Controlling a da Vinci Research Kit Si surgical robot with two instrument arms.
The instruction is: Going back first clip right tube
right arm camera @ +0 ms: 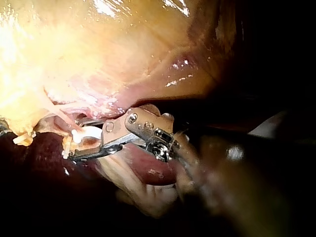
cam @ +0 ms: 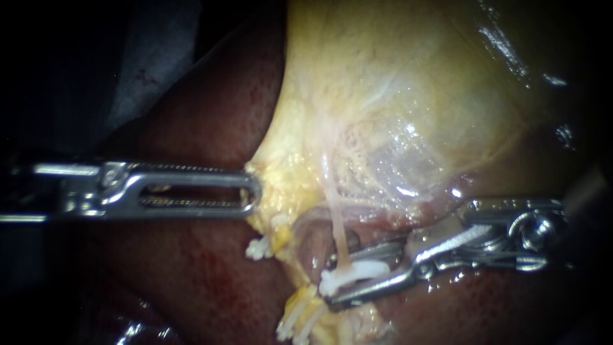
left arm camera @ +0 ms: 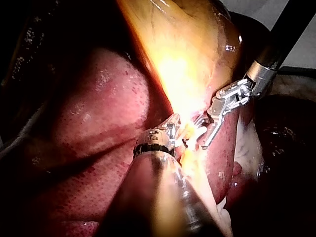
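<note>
Clip sits on the tube, between your right instrument's parted jaws: back-out step. Draw straight back, snagging nothing. Your left instrument clamps the gallbladder edge.

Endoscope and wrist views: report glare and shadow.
Endoscope view: highlights glint on the gallbladder; darkness behind the left instrument. Left wrist view: glare washes out tissue at that instrument's tip. Right wrist view: glare on the gallbladder, right instrument's shaft in shadow.

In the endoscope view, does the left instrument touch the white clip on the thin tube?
No; the left instrument holds yellow tissue, apart from the white plastic clip.
</note>
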